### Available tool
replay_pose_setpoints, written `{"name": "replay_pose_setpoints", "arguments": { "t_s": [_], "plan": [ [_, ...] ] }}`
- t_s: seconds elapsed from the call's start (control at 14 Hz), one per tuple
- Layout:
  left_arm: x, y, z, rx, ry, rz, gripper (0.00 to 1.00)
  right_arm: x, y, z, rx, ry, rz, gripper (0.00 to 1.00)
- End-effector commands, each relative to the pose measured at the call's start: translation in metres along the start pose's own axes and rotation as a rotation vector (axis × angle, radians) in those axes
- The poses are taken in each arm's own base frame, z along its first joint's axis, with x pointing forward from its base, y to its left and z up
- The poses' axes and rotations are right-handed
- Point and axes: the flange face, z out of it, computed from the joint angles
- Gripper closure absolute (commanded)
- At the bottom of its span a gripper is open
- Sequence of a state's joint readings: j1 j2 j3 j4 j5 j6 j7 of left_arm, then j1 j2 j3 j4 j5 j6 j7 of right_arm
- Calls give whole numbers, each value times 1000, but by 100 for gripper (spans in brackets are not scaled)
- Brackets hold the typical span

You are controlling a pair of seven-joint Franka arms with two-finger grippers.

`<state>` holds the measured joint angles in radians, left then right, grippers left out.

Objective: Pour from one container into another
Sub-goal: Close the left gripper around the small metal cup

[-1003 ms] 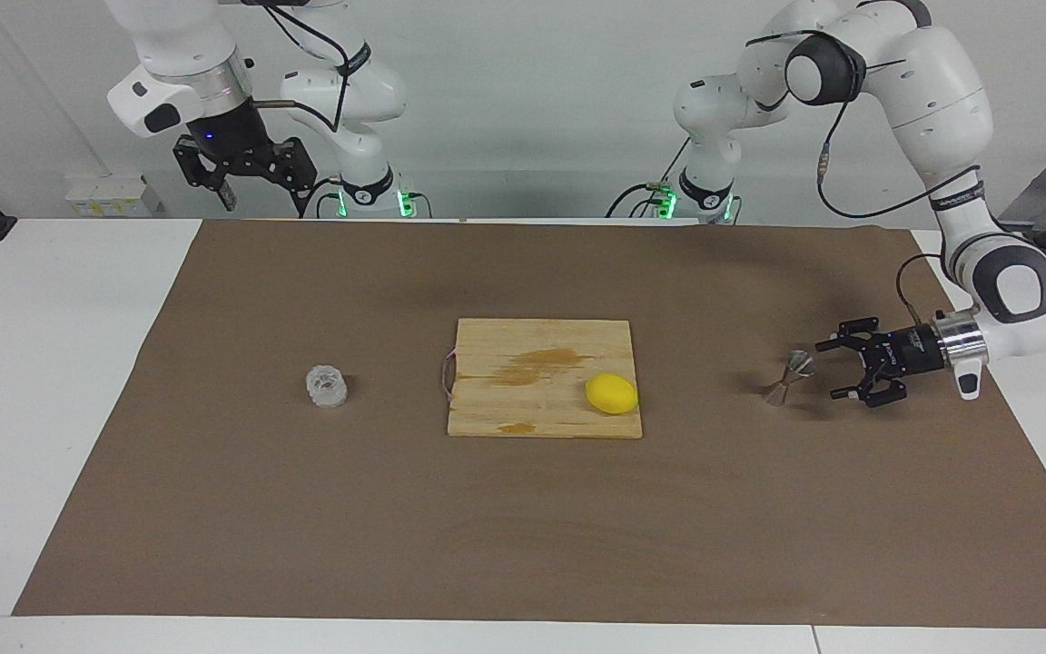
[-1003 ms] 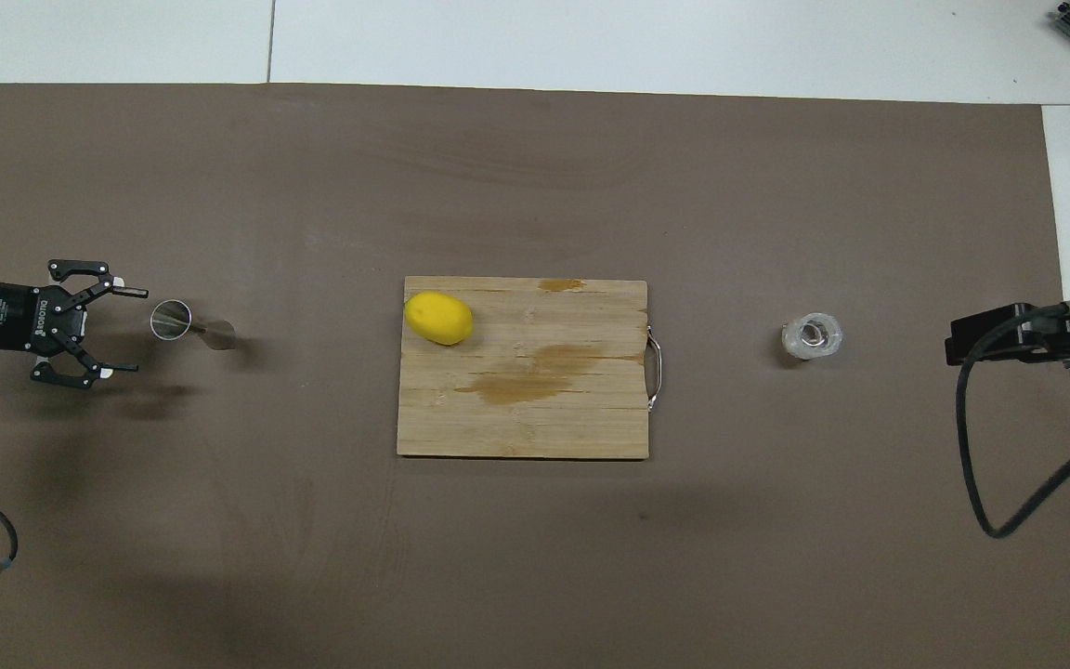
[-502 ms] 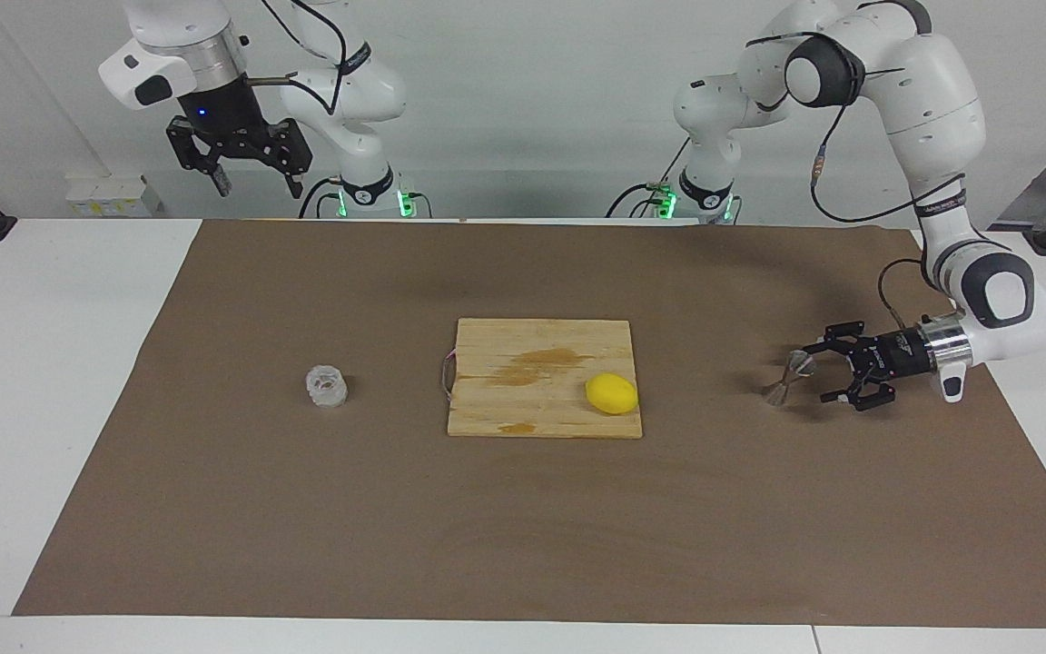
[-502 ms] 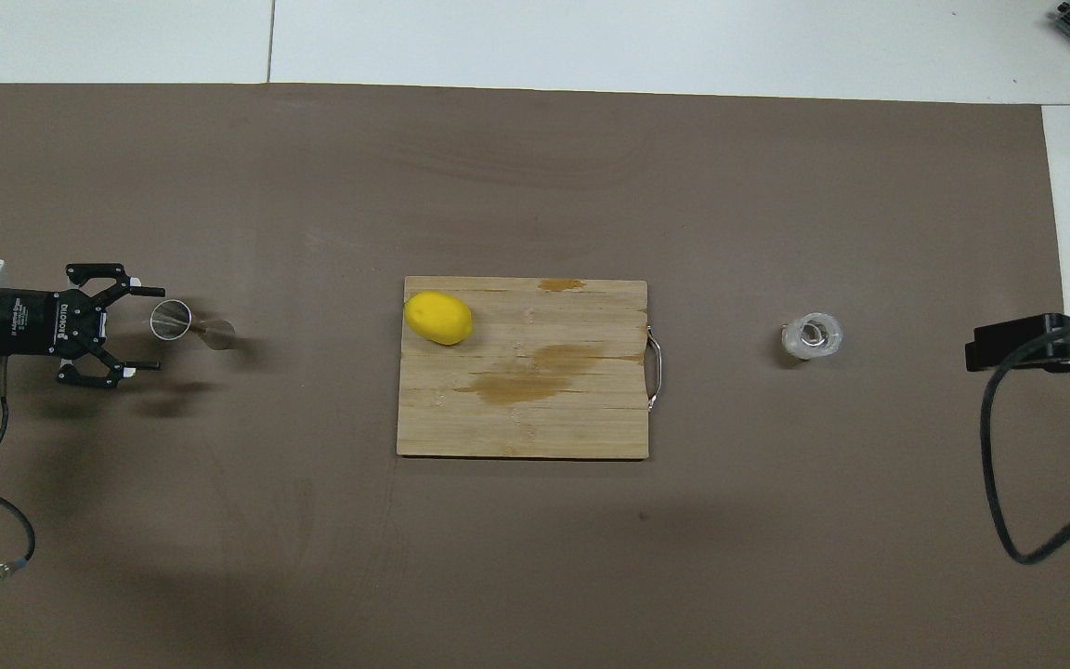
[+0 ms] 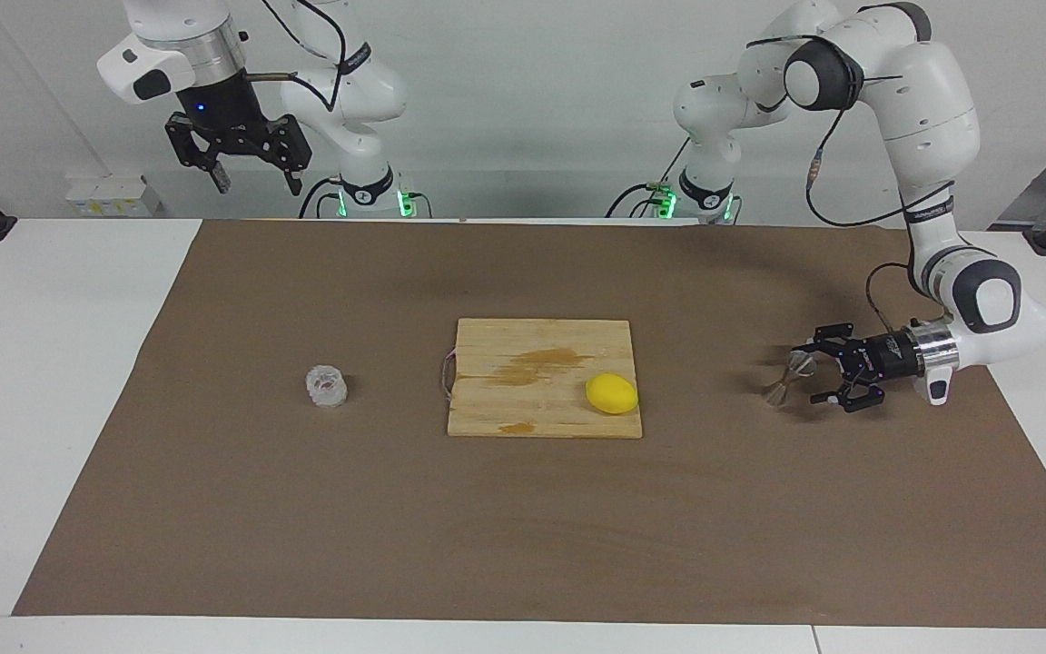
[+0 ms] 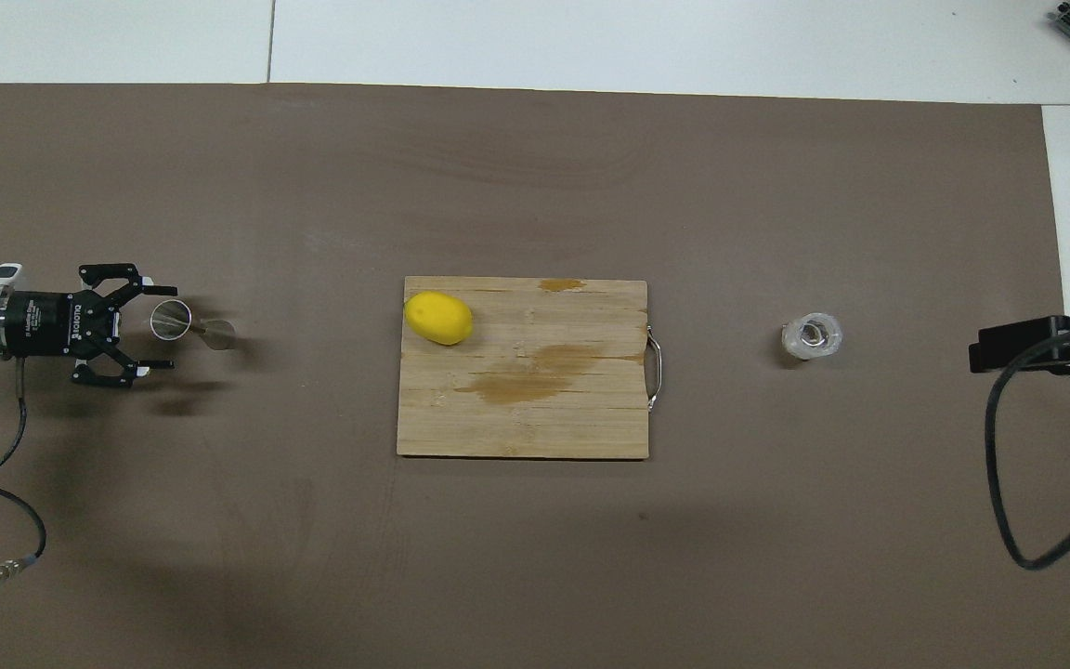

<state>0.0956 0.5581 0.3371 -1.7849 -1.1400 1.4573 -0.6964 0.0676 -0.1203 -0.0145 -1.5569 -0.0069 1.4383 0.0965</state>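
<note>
Brown mat (image 5: pixel 523 527) covers most of the white table (image 5: pixel 51 363). Wooden cutting board (image 5: pixel 532 363) lies at the mat's centre, stained, with a metal handle (image 6: pixel 654 367) on the edge toward the right arm's end. Right gripper (image 5: pixel 253 180), fingers spread and holding nothing, hangs high over the table edge at the right arm's end. Left gripper (image 5: pixel 804 372), low and level, fingers spread, sits just beside the jigger, not clamping it. Lemon (image 5: pixel 612 393) rests on the board's corner toward the left arm's end. Glass cup (image 5: pixel 327 385) stands upright on the mat toward the right arm's end, well apart from the board. Jigger (image 5: pixel 788 378) stands on the mat toward the left arm's end. Nothing lies between jigger and left gripper.
</note>
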Motion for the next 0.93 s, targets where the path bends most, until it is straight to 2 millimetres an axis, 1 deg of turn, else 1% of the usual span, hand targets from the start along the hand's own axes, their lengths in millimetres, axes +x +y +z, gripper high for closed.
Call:
{"name": "replay_pose_setpoints", "arguments": {
  "t_s": [0.0,0.22,0.5,0.86],
  "plan": [
    [-1,0,9,-11,-43,18,0,-8,5,-3,18,0,-6,0],
    [0,0,13,-24,-62,14,0,-8,5,-3,18,0,-6,0],
    [0,1,13,-35,-70,14,0,-8,5,-3,18,0,-6,0],
    [1,3,20,-28,-78,12,0,-8,5,-2,18,-3,-6,0]
  ]
}}
